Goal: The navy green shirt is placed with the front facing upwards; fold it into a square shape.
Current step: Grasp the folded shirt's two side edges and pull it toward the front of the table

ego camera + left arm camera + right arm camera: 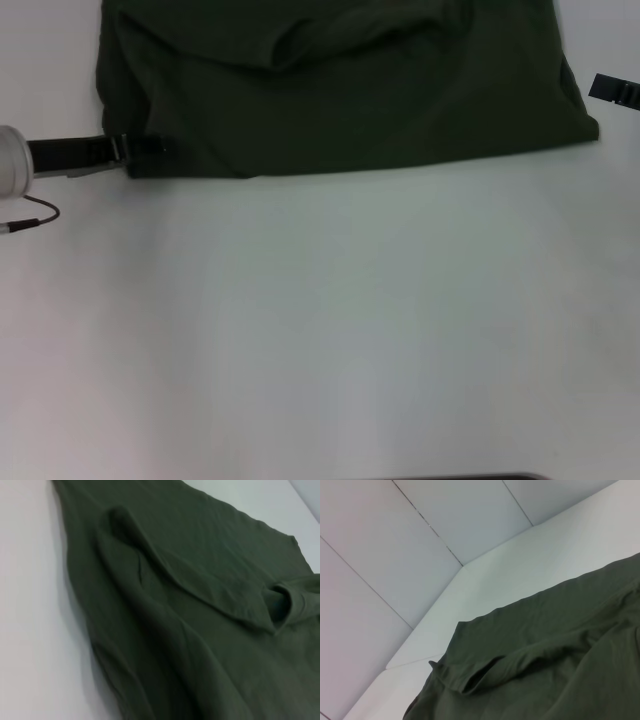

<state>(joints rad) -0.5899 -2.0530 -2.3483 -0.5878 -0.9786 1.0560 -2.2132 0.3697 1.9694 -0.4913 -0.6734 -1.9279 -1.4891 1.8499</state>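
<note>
Olive-green cotton fills the far part of the white table (320, 330) in the head view: the navy green shirt (340, 90) lies there as a wide slab, its near edge running straight across, with a raised fold near the top middle. No lettering shows on the upper face, so it seems to be already folded over at least once — partway toward the square, I judge.

At the shirt's near left corner sits the left gripper (150, 146), its dark fingers reaching to the cloth edge; whether it is pinching the hem or merely touching it I cannot tell. Only a dark tip of the right gripper (615, 90) shows, just beside the shirt's right edge, apart from the cloth; how its jaws stand cannot be made out.

Both wrist views show rumpled layers and a sleeve cuff lying on top.

The next move likely calls for a sure pinch at both corners and an even lift — otherwise the loose layers could slide.

No containers are in view.
</note>
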